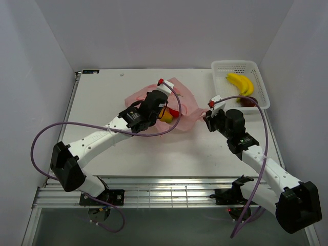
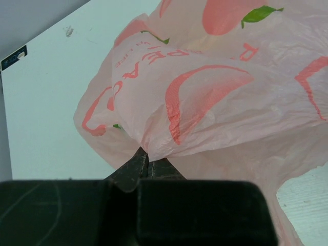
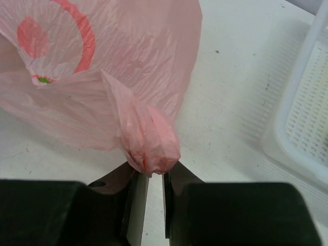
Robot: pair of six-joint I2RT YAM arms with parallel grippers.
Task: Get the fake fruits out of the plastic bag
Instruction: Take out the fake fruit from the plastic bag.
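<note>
Pink crinkly film is gripped at two places. A fold of the bag [image 2: 215, 97] is clamped by the left gripper [image 2: 148, 163]: in the left wrist view its jaws are seen pressed together on the film, with no gap between them. The rest of the bag is bunched ahead of and above this gripper, and peach shapes and green leaves are printed on it. Bare white table [image 2: 46, 118] is seen to the gripper's left.

A twisted, bunched corner of the bag is pinched by the right gripper [image 3: 151, 177]. Its jaws are closed on the wad, and only a narrow slit is left between them below the film. The bag is fanned out ahead of this gripper and to its left. A white perforated basket [image 3: 307, 123] is seen ahead and to its right, apart from the bag.

From above, the bag is seen stretched between the two grippers, the right one at its right corner. A yellow fruit [image 1: 166, 116] and a red fruit [image 1: 175, 112] are seen just beside the left gripper's tip, within the outline of the bag; whether they are covered by film cannot be told. Bananas [image 1: 241, 83] and a dark red thing [image 1: 248, 101] are held in the basket, beyond the right gripper.
</note>
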